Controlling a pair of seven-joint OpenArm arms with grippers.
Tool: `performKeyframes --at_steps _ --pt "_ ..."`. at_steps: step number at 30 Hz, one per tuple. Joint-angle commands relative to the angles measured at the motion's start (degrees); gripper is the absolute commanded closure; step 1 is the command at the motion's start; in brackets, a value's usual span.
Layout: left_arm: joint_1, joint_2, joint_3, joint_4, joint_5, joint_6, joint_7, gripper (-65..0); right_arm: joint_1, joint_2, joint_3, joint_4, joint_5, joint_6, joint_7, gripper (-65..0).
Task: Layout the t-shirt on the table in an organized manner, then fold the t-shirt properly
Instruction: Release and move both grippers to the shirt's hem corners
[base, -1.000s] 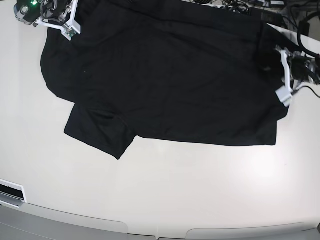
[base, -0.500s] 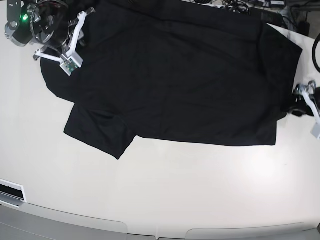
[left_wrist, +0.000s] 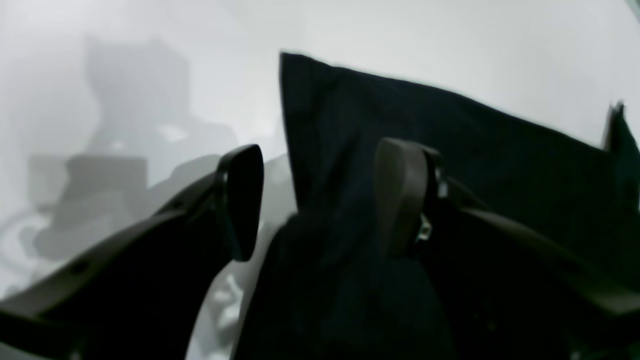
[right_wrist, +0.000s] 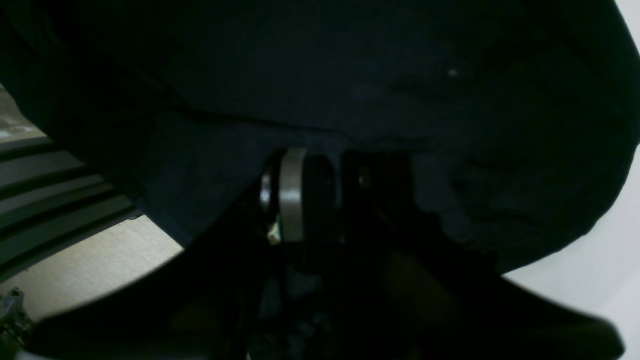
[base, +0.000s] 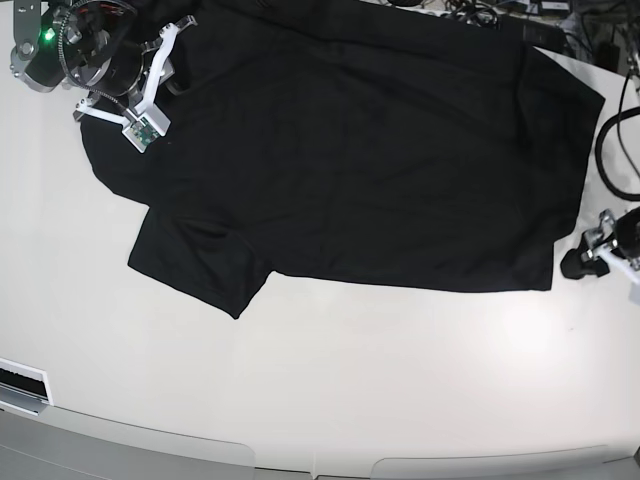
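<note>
1. We see the t-shirt (base: 350, 150) spread over the far half of the table (base: 330, 390), mostly flat, w/ one sleeve sticking out toward the near-left in base view.
2. The shirt's far edge runs off the top of base view; its right-hand edge lies near the table's right side.
3. Our left gripper (base: 585, 258) sits at the right of base view, just beside the shirt's lower right corner, low over the table.
4. From the left wrist cam, the left gripper (left_wrist: 320, 200) has its jaws spread fairly wide; one pad (left_wrist: 241, 200) is over bare white table, the other over black cloth. A shirt corner (left_wrist: 350, 150) lies betw. and beyond them, nothing pinched.
5. Our right gripper (base: 140, 95) is at the top left of base view, over the shirt's far-left shoulder area.
6. The right wrist cam is almost all black fabric (right_wrist: 350, 75); the right gripper (right_wrist: 320, 195) is in view, but it's too dark, so we can't tell for sure how far it's open, how close it is to the cloth, or if it's gripping.
7. A small pale speck (right_wrist: 453, 73) shows on the cloth in that view.
</note>
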Motion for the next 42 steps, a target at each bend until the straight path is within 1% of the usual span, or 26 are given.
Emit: performKeyframes --at_steps 1,3,5,8,12,15,17,22,26,28,30,32,38,39,40,41,42 --pt "-2.54 -0.57 -0.28 -0.07 -0.17 -0.37 -1.66 -36.2 -0.02 0.46 0.22 1.07 0.63 0.15 0.85 -15.2" --pt "-4.15 0.92 -0.28 -1.11 1.68 0.24 -2.08 -36.2 -0.02 0.48 0.22 1.07 0.61 0.33 0.85 -15.2" --pt "-4.94 2.34 -0.28 -1.33 2.34 2.54 -2.29 -36.2 -0.02 0.46 0.22 1.07 0.63 0.87 0.83 -15.2" --pt "-5.07 3.76 -0.28 -1.33 4.92 4.09 -4.48 -36.2 -0.02 0.48 0.22 1.07 0.61 1.18 0.81 -15.2" --pt "-5.03 4.90 -0.28 -1.33 8.55 6.60 -7.19 -36.2 -0.02 0.48 0.22 1.07 0.63 1.18 0.81 -15.2" --pt "-5.03 5.09 -0.28 -1.33 11.10 10.86 -9.86 -36.2 -0.02 0.46 0.22 1.07 0.63 1.14 0.79 -15.2" --pt "-5.05 5.07 -0.28 -1.33 12.20 12.26 -10.97 -36.2 -0.02 0.48 0.22 1.07 0.61 1.16 0.79 -15.2" --pt "-4.72 5.70 -0.28 -1.42 13.77 12.81 -11.76 -36.2 0.00 0.48 0.22 1.07 0.66 1.16 0.83 -15.2" --pt "-3.23 7.06 -0.28 -1.44 13.86 13.03 -12.11 -36.2 -0.02 0.48 0.22 1.07 0.63 1.16 0.76 -15.2" --pt "-2.27 7.98 -0.28 -1.44 13.75 12.92 -12.07 -36.0 -0.02 0.48 0.22 1.07 0.63 1.11 0.59 -15.2" --pt "-1.62 8.79 -0.11 -1.44 13.14 11.58 -11.87 -36.0 -0.04 0.46 0.22 1.07 0.63 1.07 0.39 -15.2" --pt "-1.40 9.20 1.09 -1.44 12.90 10.75 -11.78 -36.0 -0.02 0.46 0.22 1.07 0.63 0.92 -0.07 -15.2" --pt "-2.21 9.20 5.07 -1.42 12.76 10.78 -12.26 -35.8 -0.04 0.46 0.22 1.07 0.63 0.92 -0.48 -15.2" --pt "-2.38 9.20 5.25 -1.42 12.81 10.84 -12.33 -34.0 -0.02 0.48 0.22 1.07 0.63 0.94 -0.46 -15.2" --pt "-2.58 9.18 5.22 -1.42 12.79 10.84 -12.33 -29.8 -0.02 0.46 0.22 1.07 0.63 0.94 -0.46 -15.2" --pt "-2.71 9.16 5.22 -1.42 12.79 11.28 -12.33 -23.7 -0.02 0.48 0.22 1.07 0.63 0.94 -0.44 -15.2" --pt "-2.89 9.16 5.22 -1.42 12.79 12.09 -12.33 -15.8 -0.02 0.48 0.22 1.07 0.63 0.94 -0.42 -15.2"
